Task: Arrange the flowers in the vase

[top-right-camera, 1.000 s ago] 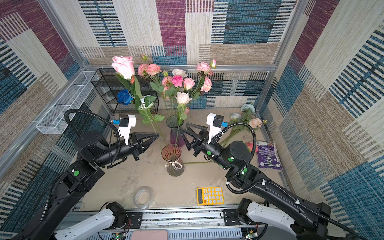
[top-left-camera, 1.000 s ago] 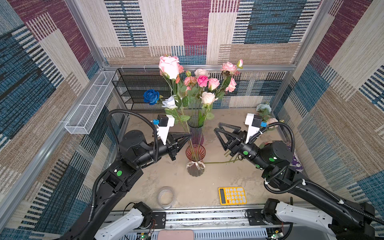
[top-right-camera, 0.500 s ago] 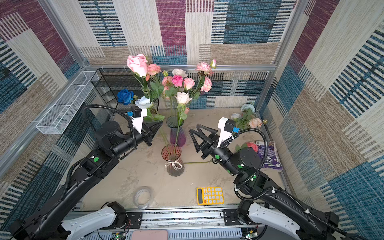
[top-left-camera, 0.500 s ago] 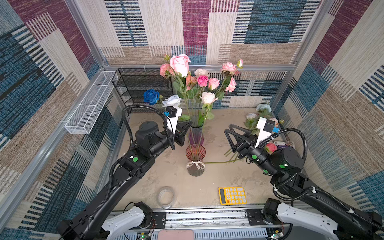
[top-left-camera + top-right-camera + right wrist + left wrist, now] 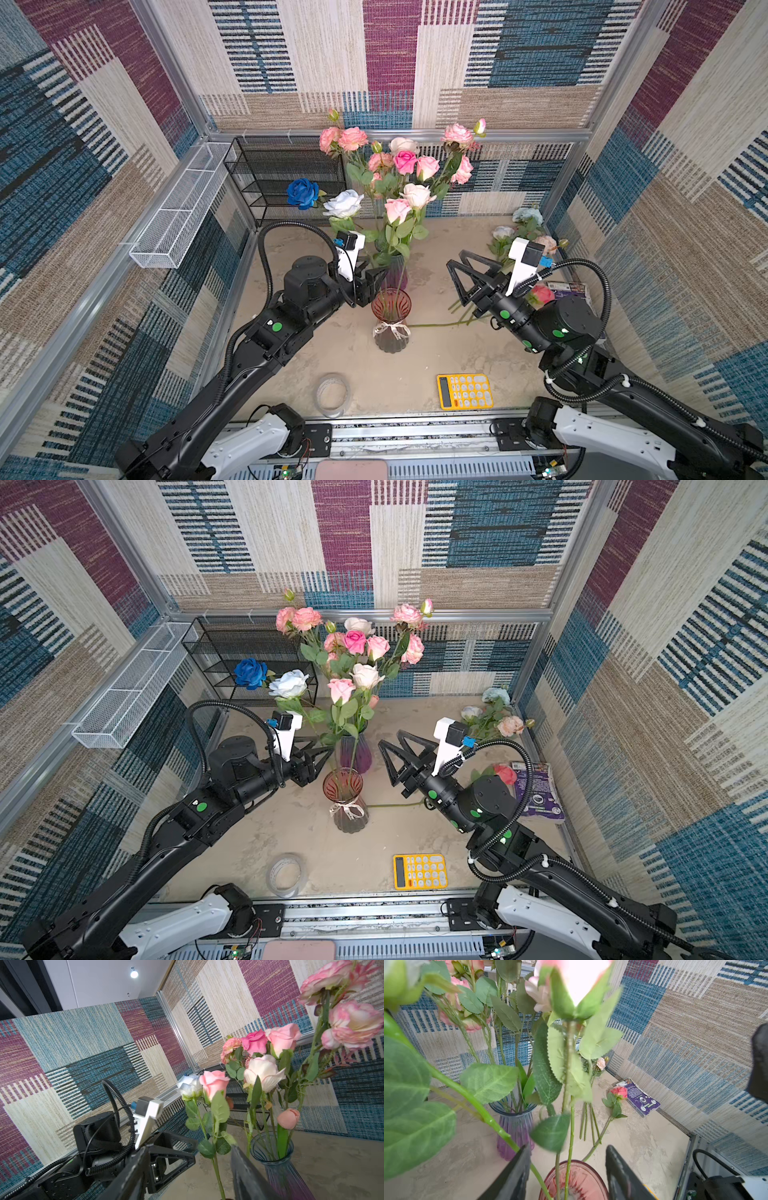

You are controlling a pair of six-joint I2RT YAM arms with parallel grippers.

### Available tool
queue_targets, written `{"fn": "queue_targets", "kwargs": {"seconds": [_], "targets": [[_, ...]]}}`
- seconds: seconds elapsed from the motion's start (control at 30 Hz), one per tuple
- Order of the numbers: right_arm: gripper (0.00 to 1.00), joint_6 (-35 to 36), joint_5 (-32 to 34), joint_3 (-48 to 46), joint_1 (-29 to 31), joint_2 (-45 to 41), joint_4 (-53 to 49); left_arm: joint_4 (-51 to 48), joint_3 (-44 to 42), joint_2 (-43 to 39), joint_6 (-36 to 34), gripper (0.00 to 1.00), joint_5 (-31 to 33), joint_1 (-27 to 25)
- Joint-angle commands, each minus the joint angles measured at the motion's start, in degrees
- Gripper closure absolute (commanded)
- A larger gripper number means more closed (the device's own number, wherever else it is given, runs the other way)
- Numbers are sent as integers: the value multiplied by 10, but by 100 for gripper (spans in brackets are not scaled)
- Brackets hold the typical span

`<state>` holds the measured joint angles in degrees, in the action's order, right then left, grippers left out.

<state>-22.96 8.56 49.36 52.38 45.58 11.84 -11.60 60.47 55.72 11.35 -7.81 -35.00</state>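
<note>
- Your table is a mottled, sandy-grey top. It is boxed in on three sides by woven walls patched in blue, maroon and beige, with aluminium rails at the seams.
- A white mesh basket hangs on the left wall. A black wire rack stands in the back left corner.
- In the right wrist view you can see a white ceiling above the walls, with one lamp lit.
- The red vase stands near the middle of the table with a string bow round its waist. The purple vase is just behind it.
- Most of the flowers stand upright in the purple vase. A pink rose and a white rose have their stems down in the red vase.
- A deep blue rose shows in front of the rack, and you cannot tell where its stem goes.
- A few loose flowers lie at the back right, with their stems trailing across the table toward the red vase.
- Your left gripper sits at the red vase's rim with its jaws spread. The stems pass between them, but it isn't clear whether a finger touches one.
- Your right gripper is raised to the right of both vases and apart from them, with its jaws spread and empty.
- Near the front edge you have a yellow calculator and a clear tape roll.
- A purple booklet lies by the right wall.
</note>
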Motion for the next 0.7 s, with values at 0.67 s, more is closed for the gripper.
{"fn": "queue_targets", "kwargs": {"seconds": [0.67], "targets": [[56, -150, -48, -41, -404, 324, -195, -26, -111, -188, 141, 30, 27, -2]]}}
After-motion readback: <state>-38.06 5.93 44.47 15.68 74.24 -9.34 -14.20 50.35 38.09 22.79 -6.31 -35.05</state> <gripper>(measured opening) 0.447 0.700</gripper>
